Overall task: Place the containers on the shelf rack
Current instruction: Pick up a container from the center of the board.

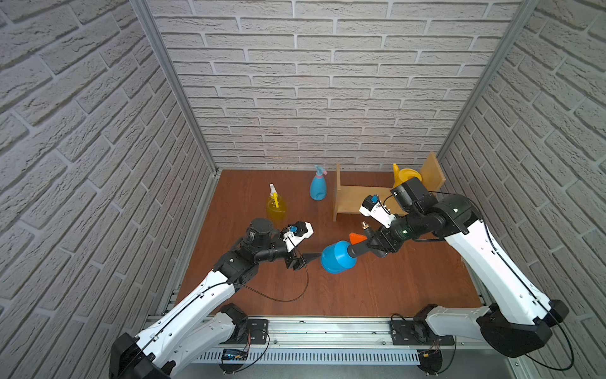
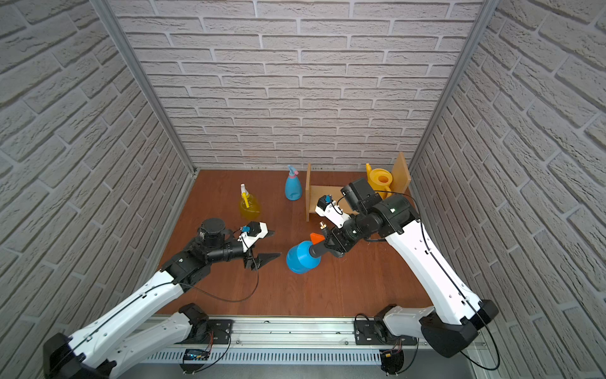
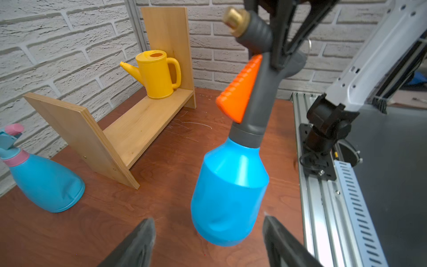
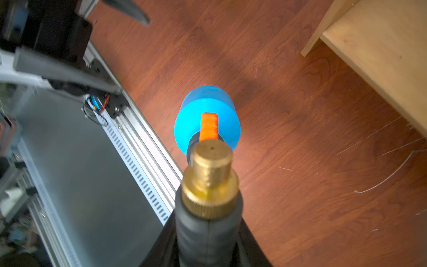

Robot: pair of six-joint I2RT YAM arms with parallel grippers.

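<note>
My right gripper (image 1: 373, 244) (image 4: 208, 242) is shut on the black pump top of the blue pressure sprayer (image 1: 336, 257) (image 3: 228, 189) (image 4: 208, 108), which hangs tilted over the middle of the table. Just left of its base, my left gripper (image 2: 272, 244) (image 3: 208, 220) stands open, its fingers apart from the blue body. The light-wood shelf rack (image 1: 357, 198) (image 3: 138, 127) stands at the back right. A yellow watering can (image 1: 406, 175) (image 3: 157, 74) sits on its right end. The translucent yellow spray bottle (image 1: 276, 206) and the light-blue pink-trimmed spray bottle (image 1: 318, 187) (image 3: 46, 180) stand on the table left of the rack.
Brick-patterned walls (image 1: 295, 98) close in the back and both sides. An aluminium rail (image 1: 328, 328) with both arm bases runs along the front edge. The rack's board between the left side board and the watering can is bare.
</note>
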